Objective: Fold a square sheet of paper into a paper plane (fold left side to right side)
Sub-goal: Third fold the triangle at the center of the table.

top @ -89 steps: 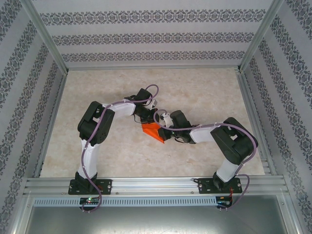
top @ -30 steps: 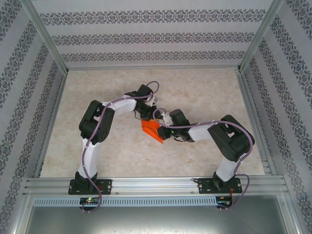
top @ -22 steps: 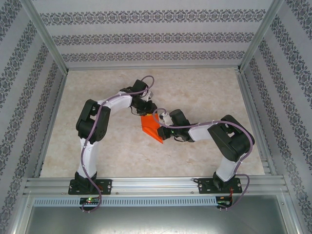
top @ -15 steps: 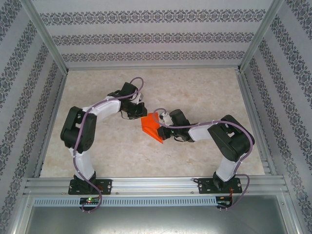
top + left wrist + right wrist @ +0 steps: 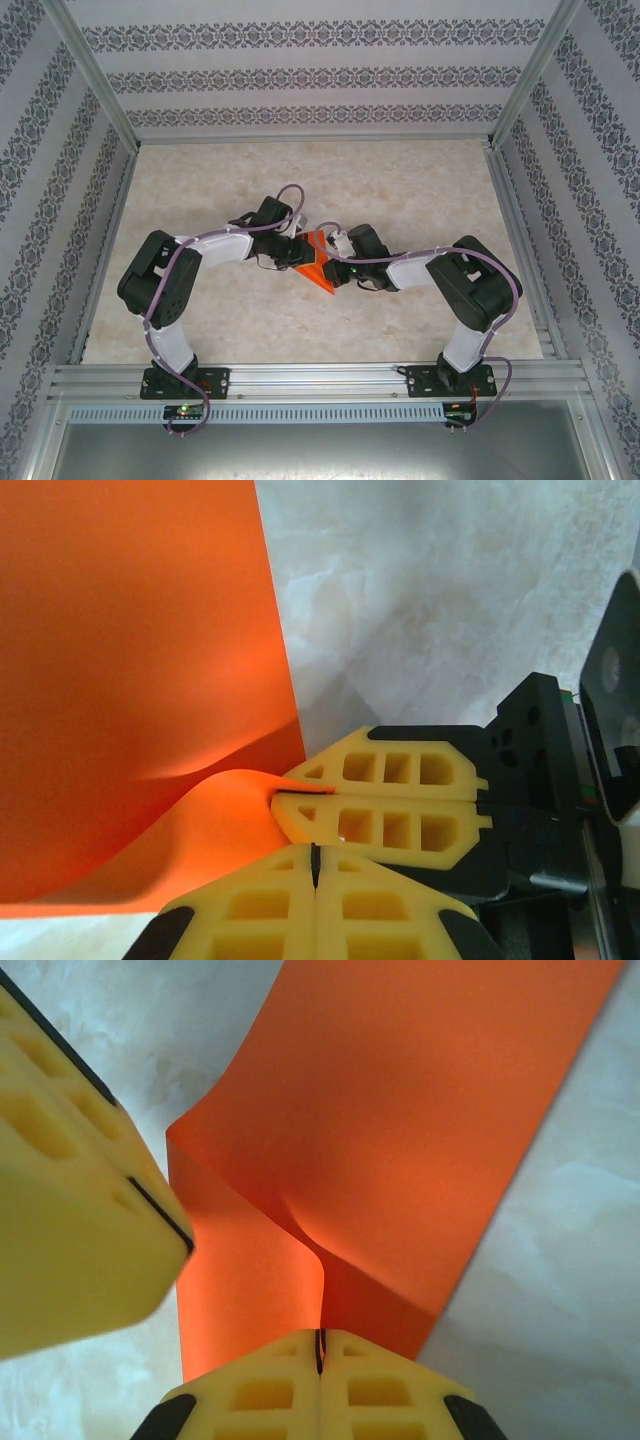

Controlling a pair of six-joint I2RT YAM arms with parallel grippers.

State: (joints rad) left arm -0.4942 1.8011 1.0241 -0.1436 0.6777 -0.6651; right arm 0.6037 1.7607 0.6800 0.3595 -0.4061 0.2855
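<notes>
Finding: a robotics test cell of the laboratory kind, not a home. Evidence: an aluminium extrusion frame encloses the work area. Printed damask wallpaper panels form a backdrop on 3 sides. The table top has a marble-look covering. The left arm and right arm are bolted to a slotted rail, with an exposed purple cable and a perforated cable duct.

Orange paper: top edge off-frame

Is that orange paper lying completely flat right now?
No, the orange paper curls upward into a raised fold that the right hand pinches shut.
</notes>
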